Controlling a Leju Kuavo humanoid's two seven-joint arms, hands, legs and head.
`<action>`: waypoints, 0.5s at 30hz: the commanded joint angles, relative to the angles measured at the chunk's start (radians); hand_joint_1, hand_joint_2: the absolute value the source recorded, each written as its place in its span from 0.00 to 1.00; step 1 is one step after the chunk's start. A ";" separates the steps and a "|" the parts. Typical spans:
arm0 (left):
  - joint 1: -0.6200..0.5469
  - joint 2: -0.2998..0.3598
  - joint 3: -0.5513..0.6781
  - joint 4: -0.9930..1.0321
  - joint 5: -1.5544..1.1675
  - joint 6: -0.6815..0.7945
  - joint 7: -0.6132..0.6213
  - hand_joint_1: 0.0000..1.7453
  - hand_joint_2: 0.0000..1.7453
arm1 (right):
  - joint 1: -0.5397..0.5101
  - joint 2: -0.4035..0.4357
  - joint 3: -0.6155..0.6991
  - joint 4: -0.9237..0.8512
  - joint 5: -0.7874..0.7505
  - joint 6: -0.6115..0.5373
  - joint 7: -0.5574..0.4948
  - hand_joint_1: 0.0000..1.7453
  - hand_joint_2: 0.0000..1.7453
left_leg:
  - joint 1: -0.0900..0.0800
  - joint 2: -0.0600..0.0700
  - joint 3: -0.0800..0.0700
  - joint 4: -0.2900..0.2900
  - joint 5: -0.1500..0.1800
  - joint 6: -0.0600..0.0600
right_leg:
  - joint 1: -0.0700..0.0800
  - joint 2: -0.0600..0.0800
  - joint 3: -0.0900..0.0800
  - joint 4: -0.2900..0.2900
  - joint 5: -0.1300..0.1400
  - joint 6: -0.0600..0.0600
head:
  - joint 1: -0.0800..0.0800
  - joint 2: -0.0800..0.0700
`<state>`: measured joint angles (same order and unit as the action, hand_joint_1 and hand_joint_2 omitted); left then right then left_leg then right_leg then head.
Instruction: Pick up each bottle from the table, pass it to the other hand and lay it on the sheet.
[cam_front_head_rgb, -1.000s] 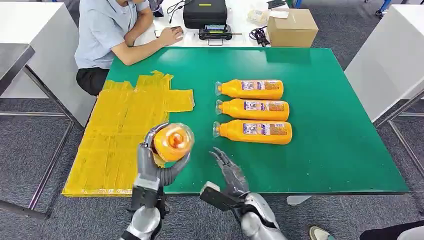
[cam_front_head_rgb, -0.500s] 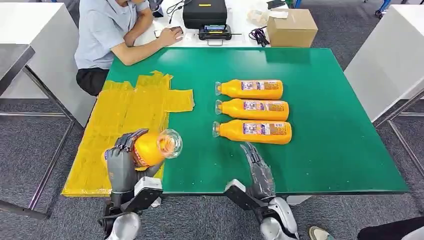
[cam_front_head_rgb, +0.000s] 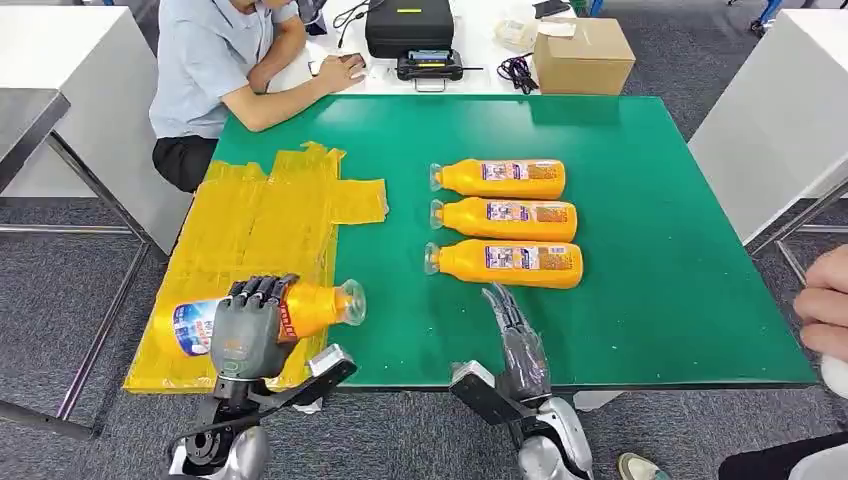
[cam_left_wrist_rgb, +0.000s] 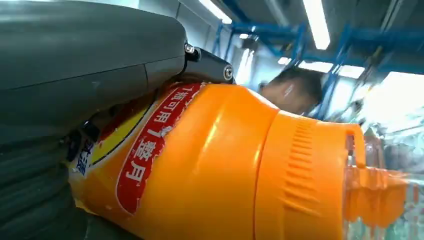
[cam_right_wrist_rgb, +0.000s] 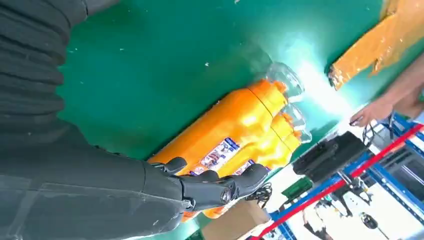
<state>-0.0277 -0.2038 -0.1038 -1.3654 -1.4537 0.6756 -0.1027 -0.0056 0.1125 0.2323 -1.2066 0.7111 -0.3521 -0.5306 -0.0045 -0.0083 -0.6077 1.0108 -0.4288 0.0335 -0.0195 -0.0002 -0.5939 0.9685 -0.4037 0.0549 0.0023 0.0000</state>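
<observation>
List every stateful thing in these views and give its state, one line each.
Left hand: grips a bottle, over the sheet's near end.
Held bottle: sideways, clear cap on, pointing toward the green table.
Right hand: holds nothing, fingers straight.
Three bottles: lying in a row on the green table, capped.
Yellow sheet: spread flat, wrinkled.
Cardboard box: closed.

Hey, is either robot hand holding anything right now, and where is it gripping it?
The left hand holds an orange bottle around the middle of its body, at the label. The right hand holds nothing, fingers extended.
</observation>
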 joint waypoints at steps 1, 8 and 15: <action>-0.160 0.128 -0.046 0.353 -0.095 0.023 0.043 0.98 1.00 | 0.000 0.005 -0.006 -0.061 -0.022 0.016 -0.024 0.00 1.00 | 0.001 -0.002 0.005 -0.002 -0.001 -0.002 | 0.001 -0.002 0.006 -0.001 -0.002 -0.003 | 0.000 0.000; -0.243 0.191 -0.184 0.536 -0.117 0.023 0.078 0.97 1.00 | -0.044 -0.004 -0.001 0.000 -0.034 0.032 -0.035 0.00 1.00 | 0.000 0.000 0.003 -0.001 0.000 -0.002 | 0.000 -0.001 0.004 -0.001 -0.001 -0.002 | 0.000 0.000; -0.300 0.186 -0.196 0.643 -0.095 0.023 0.047 0.30 1.00 | -0.072 -0.002 0.008 0.041 -0.042 0.037 -0.056 0.00 1.00 | 0.001 0.001 0.004 -0.001 -0.001 -0.002 | 0.001 0.000 0.004 0.000 -0.001 -0.003 | 0.000 0.000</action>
<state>-0.1948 -0.0724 -0.2064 -0.9868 -1.5698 0.6939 -0.0297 -0.0114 0.1179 0.2323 -1.2531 0.6767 -0.3242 -0.5722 -0.0054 -0.0085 -0.6082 1.0108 -0.4285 0.0339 -0.0204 -0.0002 -0.5937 0.9687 -0.4036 0.0550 0.0023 0.0000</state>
